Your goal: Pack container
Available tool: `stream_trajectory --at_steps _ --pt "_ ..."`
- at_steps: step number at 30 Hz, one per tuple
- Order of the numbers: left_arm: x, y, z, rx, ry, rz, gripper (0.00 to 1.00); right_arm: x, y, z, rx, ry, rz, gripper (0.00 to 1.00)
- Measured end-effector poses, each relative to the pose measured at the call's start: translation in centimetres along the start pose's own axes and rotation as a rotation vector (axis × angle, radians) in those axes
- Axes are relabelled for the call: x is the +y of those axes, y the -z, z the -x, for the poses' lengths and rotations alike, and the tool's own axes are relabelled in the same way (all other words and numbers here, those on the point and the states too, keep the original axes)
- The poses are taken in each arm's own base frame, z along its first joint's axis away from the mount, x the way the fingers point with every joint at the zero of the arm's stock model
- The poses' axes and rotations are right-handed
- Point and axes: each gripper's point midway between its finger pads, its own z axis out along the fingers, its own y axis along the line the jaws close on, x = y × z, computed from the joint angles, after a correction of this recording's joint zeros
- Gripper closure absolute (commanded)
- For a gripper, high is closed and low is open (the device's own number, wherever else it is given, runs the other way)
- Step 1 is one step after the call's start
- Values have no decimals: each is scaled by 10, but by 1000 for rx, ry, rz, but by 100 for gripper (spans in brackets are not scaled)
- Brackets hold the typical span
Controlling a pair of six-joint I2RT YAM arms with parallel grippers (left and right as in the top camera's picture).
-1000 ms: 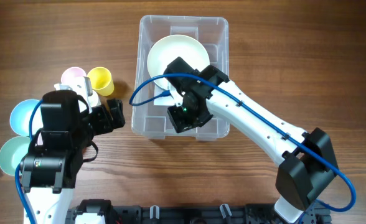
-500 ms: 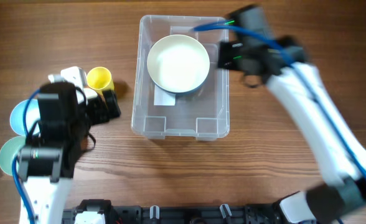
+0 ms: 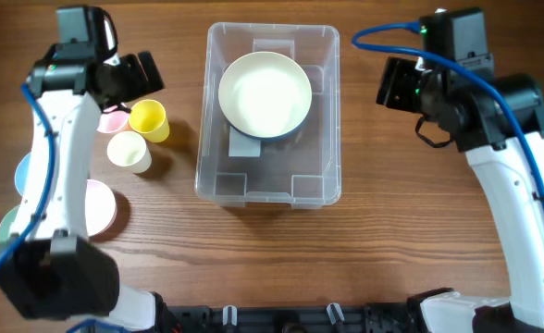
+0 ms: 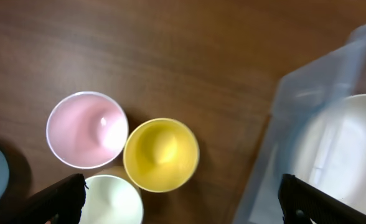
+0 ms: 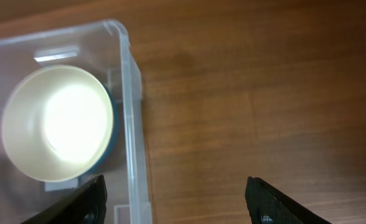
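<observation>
One bowl sits in the container; three cups wait outside on the tabletop. Left gripper and right gripper hover empty, jaws apart.

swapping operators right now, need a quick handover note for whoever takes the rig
Left gripper: open, empty, over the yellow cup.
Right gripper: open, empty, right of the container.
Done: cream bowl sits in the container.
Left to pack, all on the table left of it: yellow cup, pink cup, pale cup, pink bowl, blue bowl, green bowl.
</observation>
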Motion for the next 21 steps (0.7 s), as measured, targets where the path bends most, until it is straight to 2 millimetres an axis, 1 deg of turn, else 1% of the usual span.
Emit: stream_trajectory --at_steps 1,4,9,13,15,17,19,21 --pt "5 -2 0 3 17 14 0 0 -2 -2 9 2 -1 28" --pt "21 -1 7 -13 86 40 0 0 -7 -6 33 9 -7 28" --pt "62 1 15 -31 196 98 0 1 -17 -8 59 14 -17 28" --pt "91 -4 14 -12 281 138 0 1 -24 -12 83 19 -27 28" --pt "107 -14 10 17 326 158 0 0 -26 -14 93 20 -30 28" --pt "120 -32 4 65 363 168 0 0 -26 -14 95 21 -31 28" --pt "126 -47 -3 106 379 176 0 0 -26 -15 98 21 -32 28" --pt "128 -64 -10 146 385 181 0 -1 -26 -16 103 22 -34 28"
